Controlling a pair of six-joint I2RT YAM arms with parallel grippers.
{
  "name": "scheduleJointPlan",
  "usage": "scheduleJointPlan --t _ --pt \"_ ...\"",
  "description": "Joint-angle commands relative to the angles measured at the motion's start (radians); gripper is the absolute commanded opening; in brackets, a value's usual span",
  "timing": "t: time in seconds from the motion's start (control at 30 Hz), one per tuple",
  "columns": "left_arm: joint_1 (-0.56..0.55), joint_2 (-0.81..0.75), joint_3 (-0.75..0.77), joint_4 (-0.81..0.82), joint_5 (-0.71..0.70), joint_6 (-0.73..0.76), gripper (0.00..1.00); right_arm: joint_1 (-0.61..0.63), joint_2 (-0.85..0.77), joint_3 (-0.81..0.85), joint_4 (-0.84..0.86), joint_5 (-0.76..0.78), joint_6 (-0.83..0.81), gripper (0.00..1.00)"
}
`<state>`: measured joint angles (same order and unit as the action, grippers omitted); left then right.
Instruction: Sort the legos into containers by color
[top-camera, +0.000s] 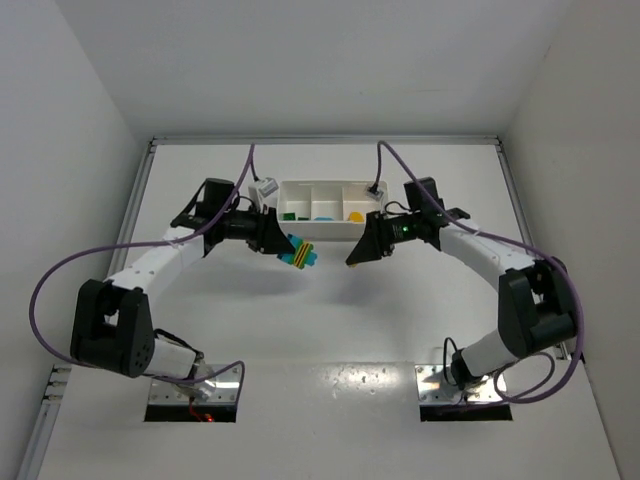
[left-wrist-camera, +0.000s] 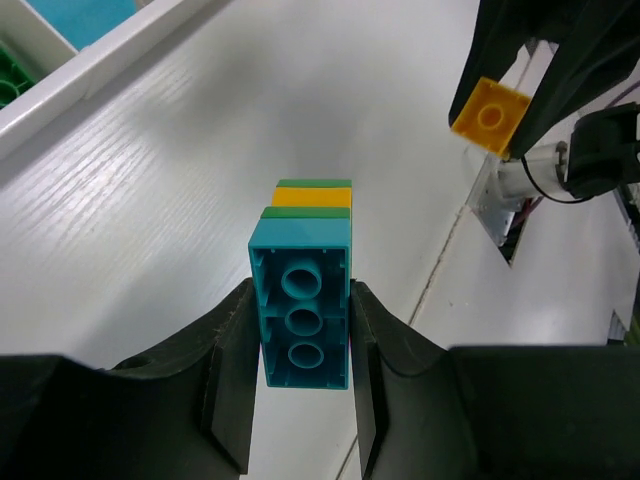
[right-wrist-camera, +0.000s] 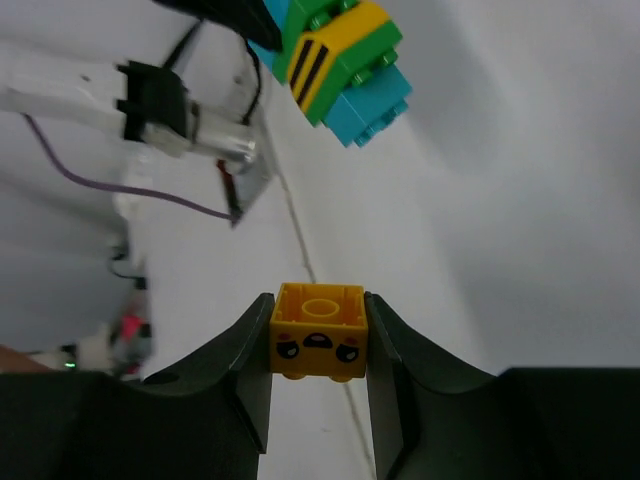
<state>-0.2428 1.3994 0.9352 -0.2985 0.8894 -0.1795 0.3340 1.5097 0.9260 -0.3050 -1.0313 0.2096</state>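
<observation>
Yellow brick (right-wrist-camera: 318, 345): single, with a face printed on its side. It is pinched between the fingers of the right gripper (top-camera: 356, 260) and held off the table, just below the tray in the top view.
Clump (left-wrist-camera: 300, 270): cyan, green and yellow layers. The left gripper (left-wrist-camera: 300, 380) is clamped on its cyan end, centre frame, apart from the yellow brick.
Clump axis: runs from the left claw toward lower right, pointing at the right claw.
Tray (top-camera: 330, 238): upper centre. Green sits in the left compartment, cyan in the middle, yellow in the right.
Key relation: the yellow compartment lies straight up-frame from the right claw, and the right arm is the nearer one.
Judgement: the yellow brick likely drops there next. The clump needs pulling apart.
</observation>
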Motion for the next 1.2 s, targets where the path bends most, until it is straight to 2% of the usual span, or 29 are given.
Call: scheduleJointPlan --t 0.0,0.17,0.33,0.37,0.47,0.5,0.6,0.8,0.9,1.0,1.03,1.13,1.17 --pt "-0.007 -0.094 -0.016 0.041 -0.041 0.025 0.0 -0.03 0.033 0.043 0.202 -0.228 0.279 0.0" --pt "-0.007 -0.213 -0.099 0.13 -0.202 -0.037 0.0 -0.061 0.102 0.175 0.268 -0.217 0.387 0.0" --pt "-0.007 -0.292 -0.108 0.138 -0.42 -0.049 0.0 -0.098 0.181 0.41 0.141 0.172 0.326 0.0" --pt "-0.007 -0.292 -0.108 0.137 -0.452 -0.028 0.0 -0.098 0.194 0.447 0.112 0.338 0.292 0.0" --pt "0.002 -0.292 -0.085 0.125 -0.546 -0.006 0.0 -0.058 0.221 0.566 0.012 0.622 0.125 0.0" --pt "0.002 -0.292 -0.085 0.125 -0.559 0.003 0.0 -0.049 0.249 0.606 -0.011 0.666 0.085 0.0" --pt "0.002 -0.272 -0.067 0.116 -0.569 0.023 0.0 -0.038 0.288 0.631 -0.071 0.743 0.028 0.0" --pt "0.002 -0.169 -0.004 0.162 -0.529 0.005 0.0 -0.029 0.337 0.579 -0.083 0.734 -0.015 0.0" --pt "0.002 -0.123 0.031 0.173 -0.489 -0.005 0.0 -0.029 0.366 0.565 -0.057 0.743 -0.015 0.05" --pt "0.002 -0.102 0.043 0.173 -0.457 -0.005 0.0 -0.029 0.397 0.576 -0.046 0.732 -0.015 0.15" --pt "0.002 -0.102 0.043 0.173 -0.457 -0.005 0.0 -0.029 0.412 0.589 -0.046 0.732 -0.015 0.36" --pt "0.002 -0.102 0.043 0.191 -0.408 -0.005 0.0 -0.029 0.423 0.619 -0.037 0.68 -0.027 0.65" --pt "0.002 -0.093 0.043 0.191 -0.361 -0.005 0.0 -0.041 0.412 0.619 -0.037 0.65 -0.018 0.78"
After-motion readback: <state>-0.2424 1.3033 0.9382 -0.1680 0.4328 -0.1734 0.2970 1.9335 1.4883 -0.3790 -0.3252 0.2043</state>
